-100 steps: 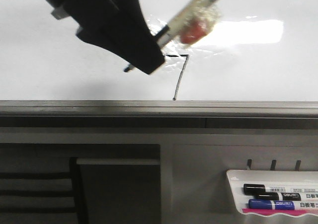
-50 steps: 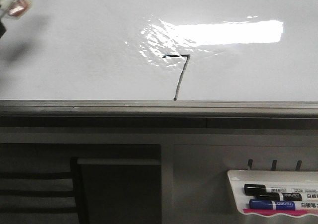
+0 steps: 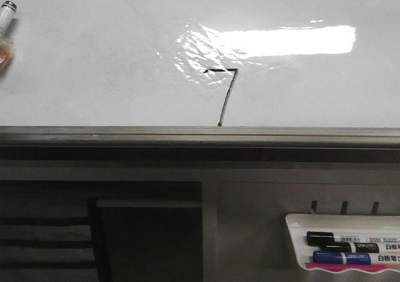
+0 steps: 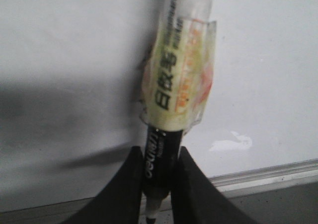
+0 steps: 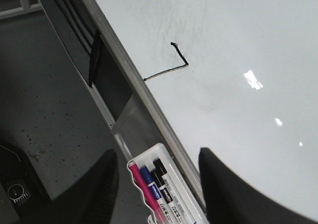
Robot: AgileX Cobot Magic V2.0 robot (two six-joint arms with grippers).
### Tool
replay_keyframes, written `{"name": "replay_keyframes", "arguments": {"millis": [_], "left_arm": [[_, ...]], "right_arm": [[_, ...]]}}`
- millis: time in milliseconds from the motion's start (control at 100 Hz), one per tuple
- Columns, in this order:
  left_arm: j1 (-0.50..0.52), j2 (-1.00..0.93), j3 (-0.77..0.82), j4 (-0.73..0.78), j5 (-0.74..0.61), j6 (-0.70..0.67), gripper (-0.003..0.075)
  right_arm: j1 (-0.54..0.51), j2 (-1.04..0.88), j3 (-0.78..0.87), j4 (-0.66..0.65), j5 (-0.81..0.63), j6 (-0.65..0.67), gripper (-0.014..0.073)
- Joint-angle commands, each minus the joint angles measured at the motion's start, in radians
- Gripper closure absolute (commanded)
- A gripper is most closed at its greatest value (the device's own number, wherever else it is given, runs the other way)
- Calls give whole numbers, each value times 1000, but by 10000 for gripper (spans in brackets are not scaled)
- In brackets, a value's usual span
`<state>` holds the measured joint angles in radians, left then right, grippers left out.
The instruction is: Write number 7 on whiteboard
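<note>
Near the lower edge of the whiteboard (image 3: 94, 57), about midway along it and just under the one bright rectangular glare, stands a single number 7 (image 3: 226, 97). Its short top stroke runs level with the grey metal lower edge; its long downstroke slants slightly, the foot ending almost at that edge. The long axis runs from the glare down toward the edge, foot lowest.

One marker (image 4: 171, 110) is in the left end effector (image 4: 159, 182), whose two dark fingers are closed tight on the black barrel; a yellowish taped label wraps the barrel above the grip. In the front view only the marker's end shows, at the left edge of the whiteboard, well apart from the 7.

The right end effector (image 5: 156, 184) is spread wide with nothing between its two fingers.

One white tray (image 3: 294, 241) hangs below the whiteboard's lower right. The right wrist view shows markers (image 5: 156, 186) lying side by side in it: red, blue and black are countable.
</note>
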<state>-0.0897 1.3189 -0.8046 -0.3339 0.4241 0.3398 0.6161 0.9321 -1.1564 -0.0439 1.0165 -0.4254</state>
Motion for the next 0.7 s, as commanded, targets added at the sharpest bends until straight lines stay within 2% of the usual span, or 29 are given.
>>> {"name": "replay_keyframes", "arguments": {"millis": [0, 290, 360, 690], "left_arm": [[3, -16, -24, -25, -61, -11, 741], [3, -16, -24, -25, -54, -11, 737], [3, -16, -24, -25, -54, -11, 713], [3, -16, -24, -25, -54, -11, 407]], "right_arm": [[-1, -6, -23, -15, -53, 4, 261], [-1, -6, -23, -16, -53, 4, 261], [-1, -6, -23, -18, -53, 4, 261], [-1, -6, -23, -28, -53, 4, 261]]}}
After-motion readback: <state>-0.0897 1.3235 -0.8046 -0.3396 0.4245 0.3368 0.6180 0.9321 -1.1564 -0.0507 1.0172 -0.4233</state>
